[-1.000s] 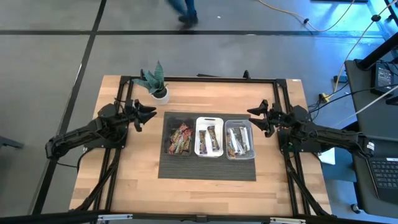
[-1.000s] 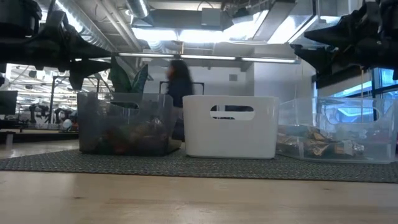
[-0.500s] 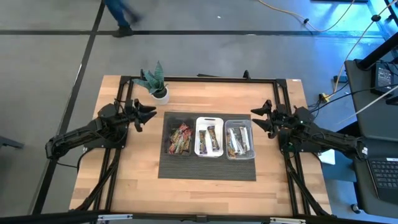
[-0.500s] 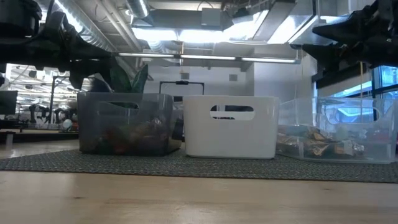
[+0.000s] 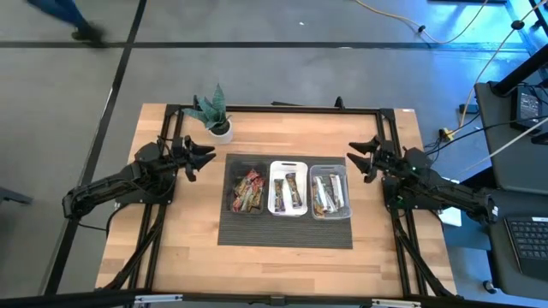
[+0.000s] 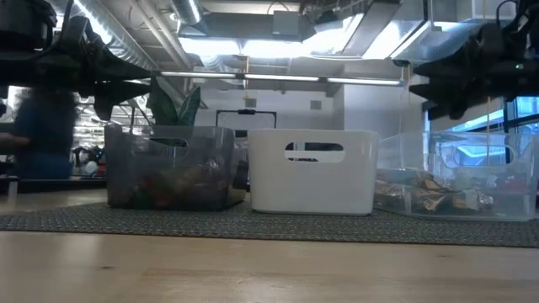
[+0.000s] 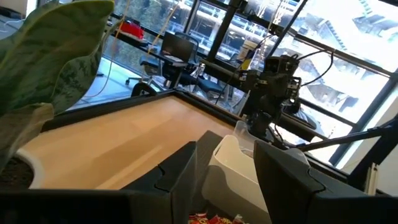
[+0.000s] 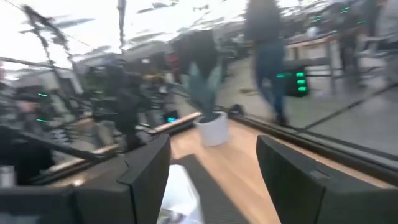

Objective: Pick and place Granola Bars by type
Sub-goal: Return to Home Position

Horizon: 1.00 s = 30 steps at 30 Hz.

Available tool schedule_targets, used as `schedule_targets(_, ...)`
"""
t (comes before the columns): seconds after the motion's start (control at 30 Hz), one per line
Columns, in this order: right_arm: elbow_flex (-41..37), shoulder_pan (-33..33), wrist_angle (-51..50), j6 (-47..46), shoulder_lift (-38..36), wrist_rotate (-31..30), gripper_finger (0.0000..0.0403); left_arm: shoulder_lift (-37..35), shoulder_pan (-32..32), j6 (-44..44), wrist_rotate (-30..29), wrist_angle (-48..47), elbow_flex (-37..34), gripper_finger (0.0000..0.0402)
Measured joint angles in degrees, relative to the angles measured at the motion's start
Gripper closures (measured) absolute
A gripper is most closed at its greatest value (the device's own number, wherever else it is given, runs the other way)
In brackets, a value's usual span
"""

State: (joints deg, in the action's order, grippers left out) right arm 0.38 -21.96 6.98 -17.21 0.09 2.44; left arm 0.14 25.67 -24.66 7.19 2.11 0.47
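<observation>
The granola bars lie in three trays standing side by side on a dark mat. Brown-red ones are in the black tray (image 5: 229,190), darker ones in the white tray (image 5: 288,164), and silver ones in the clear tray (image 5: 329,168). In the low view bars show through the dark tray wall (image 6: 173,181) and the clear wall (image 6: 425,195). My left gripper (image 5: 204,157) (image 7: 227,155) hangs open above the table, left of the black tray. My right gripper (image 5: 361,156) (image 8: 214,162) hangs open, right of the clear tray.
A small potted plant (image 5: 214,115) stands near the far left corner, close to my left gripper. The mat (image 5: 285,233) reaches toward the near edge past the trays. Bare wood lies on both sides and in front. A person walks on the floor beyond the table.
My right gripper has drawn back a little toward the table's right and far edges and has turned somewhat, staying open. The person on the floor beyond the table has walked from the middle toward the left. The trays and bars have stayed where they were.
</observation>
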Motion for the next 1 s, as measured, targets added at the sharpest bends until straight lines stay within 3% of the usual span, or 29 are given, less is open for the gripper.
schedule_targets(0.13, 0.0, 0.0, -2.6, 3.5, 0.0, -5.0, 0.0162, 0.0, 0.0, 1.0, -0.2, 0.0, 0.0, 0.0249)
schedule_targets(0.23, 0.0, 0.0, -4.9, 5.4, 0.2, -7.7, 0.0162, 0.0, 0.0, 1.9, -3.4, -0.6, 0.0, 0.0249)
schedule_targets(0.47, 0.0, 0.0, -4.8, 10.6, 0.7, -6.9, 0.0162, 0.0, 0.0, 1.9, -9.2, -0.7, 0.0, 0.0249)
schedule_targets(1.0, 0.0, 0.0, -4.8, 7.1, 0.8, -6.9, 0.0162, 0.0, 0.0, 1.9, -9.2, -0.6, 0.0, 0.0249)
